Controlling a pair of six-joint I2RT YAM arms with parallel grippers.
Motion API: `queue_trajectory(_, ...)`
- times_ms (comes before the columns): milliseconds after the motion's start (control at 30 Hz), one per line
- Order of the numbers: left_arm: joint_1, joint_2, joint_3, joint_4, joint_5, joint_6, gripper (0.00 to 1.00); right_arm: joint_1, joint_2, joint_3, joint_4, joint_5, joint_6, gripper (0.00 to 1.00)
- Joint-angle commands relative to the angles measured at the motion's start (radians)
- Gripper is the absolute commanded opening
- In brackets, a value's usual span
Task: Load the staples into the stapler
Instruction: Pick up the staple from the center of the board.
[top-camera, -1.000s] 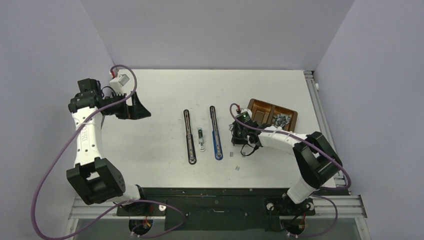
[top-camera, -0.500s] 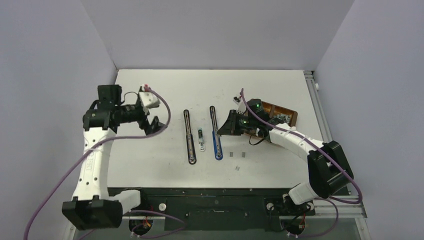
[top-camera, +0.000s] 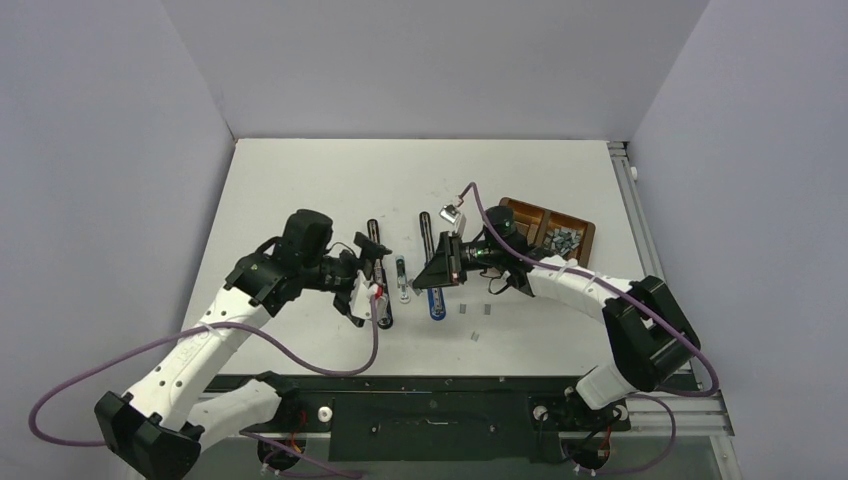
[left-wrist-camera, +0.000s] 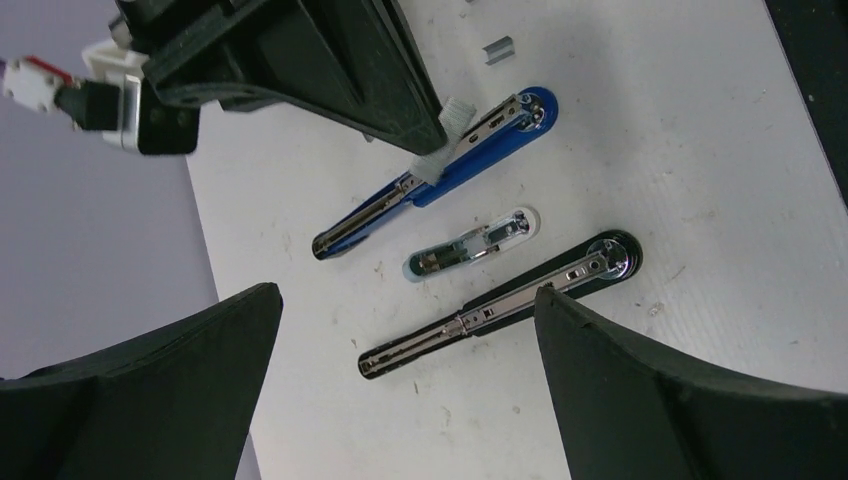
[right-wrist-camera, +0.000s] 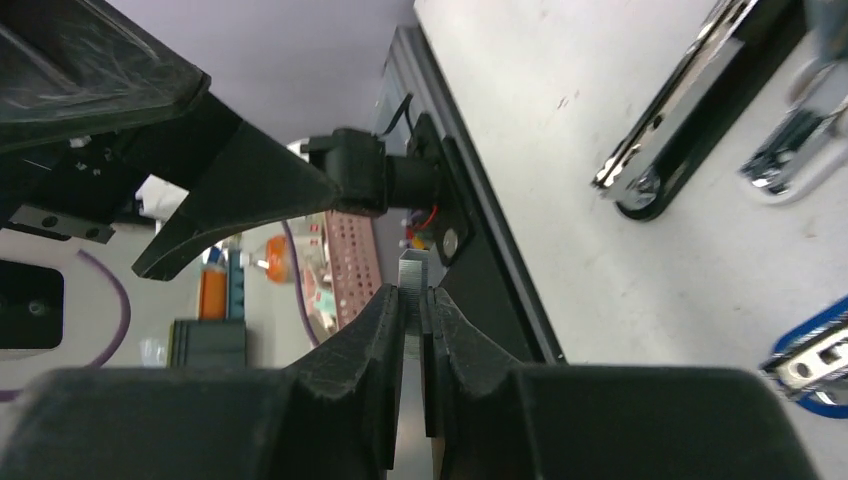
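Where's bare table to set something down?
Bare: far table behind the staplers and tray, plus its left edge. Crowded: centre, left gripper and right gripper, the right one holding staples, over the staplers; loose staples just right.

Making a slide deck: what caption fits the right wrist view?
Right end effector pinching a staple strip, black stapler on the table beyond.

Blue stapler (left-wrist-camera: 470, 160), black stapler (left-wrist-camera: 490, 312), small stapler (left-wrist-camera: 470, 245) whitish, hard to call; staples (right-wrist-camera: 411, 270) silver-grey, tray (top-camera: 520, 215) brown, table (top-camera: 300, 180) white, cables (top-camera: 300, 345) purple.
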Motion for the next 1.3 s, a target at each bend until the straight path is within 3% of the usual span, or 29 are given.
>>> queue_trajectory(0, -0.086, 0.034, 0.015, 0.066, -0.03, 0.093, 0.96, 0.052, -0.003, -0.018, 0.108, -0.073, 0.012, 0.11)
queue_trajectory(67, -0.122, 0.051, 0.014, 0.063, -0.035, 0.096, 0.99, 0.061, -0.001, -0.027, 0.124, -0.074, 0.016, 0.11)
queue_trajectory(233, -0.183, 0.089, 0.018, 0.031, -0.057, 0.108, 0.79, 0.067, 0.003, -0.064, 0.211, -0.098, 0.066, 0.11)
queue_trajectory(600, -0.226, 0.097, 0.003, 0.043, -0.07, 0.104, 0.6, 0.073, 0.021, -0.142, 0.512, -0.122, 0.271, 0.12)
queue_trajectory(767, -0.249, 0.101, -0.001, 0.027, -0.094, 0.128, 0.33, 0.086, 0.045, -0.153, 0.609, -0.116, 0.332, 0.11)
queue_trajectory(1100, -0.264, 0.107, 0.004, 0.015, -0.106, 0.121, 0.32, 0.095, 0.063, -0.164, 0.702, -0.106, 0.396, 0.11)
queue_trajectory(1267, -0.27, 0.114, 0.009, -0.006, -0.121, 0.126, 0.11, 0.095, 0.067, -0.182, 0.731, -0.108, 0.41, 0.11)
